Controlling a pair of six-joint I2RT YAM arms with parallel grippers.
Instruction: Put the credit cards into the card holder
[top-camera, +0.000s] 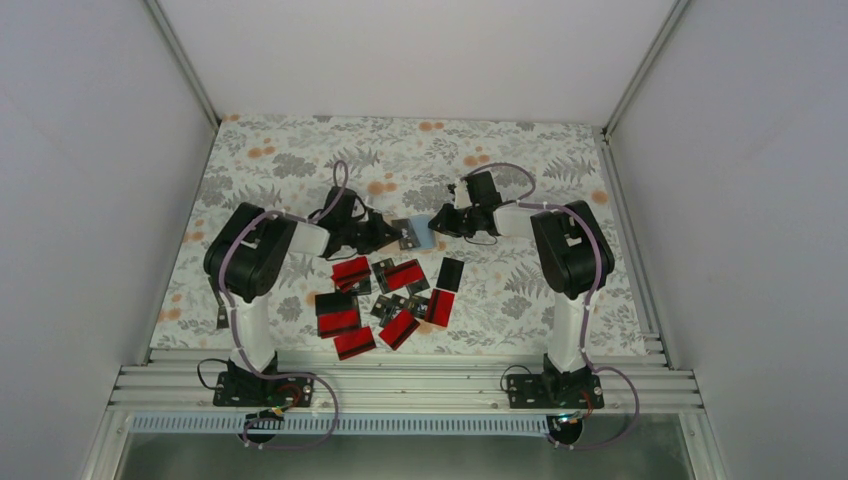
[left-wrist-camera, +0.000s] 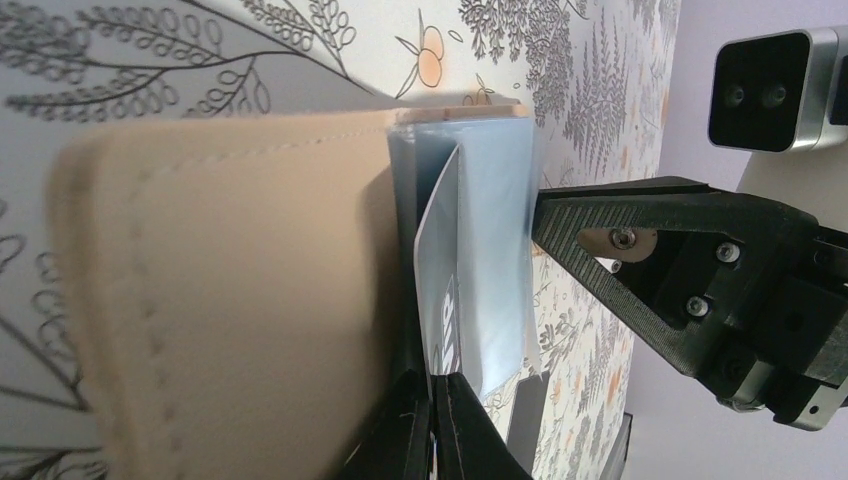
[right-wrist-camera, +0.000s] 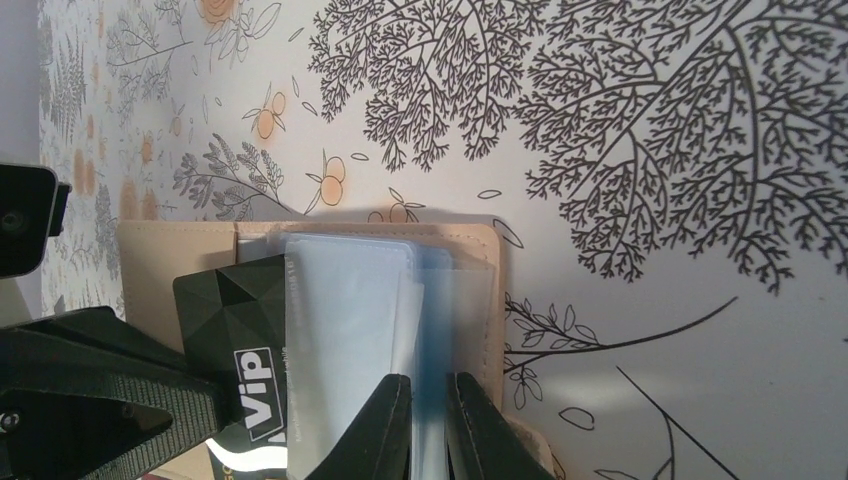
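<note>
While both arms reach inward over the flower-printed table (top-camera: 560, 170), the loose credit cards (top-camera: 392, 298) lie scattered on the cloth between the meeting point and the arm bases. Some overlap, and all are apart from the fingers. Nothing else sits on the cloth near them. The card holder (top-camera: 414, 233) is near the middle of the table, between the two tools and opened out, with its tan cover on the left arm's side and its pale blue-grey leaves fanned toward the right arm. The left gripper (left-wrist-camera: 432, 388) is clamped tight on a black card at the holder's leaves. The right gripper (right-wrist-camera: 428, 388) is closed to a narrow gap, pinching one translucent leaf at its free edge. The black card (right-wrist-camera: 232, 318), marked VIP, is held in the left arm's fingers, partly behind a leaf of the open holder. Whether the holder touches the cloth cannot be told.
</note>
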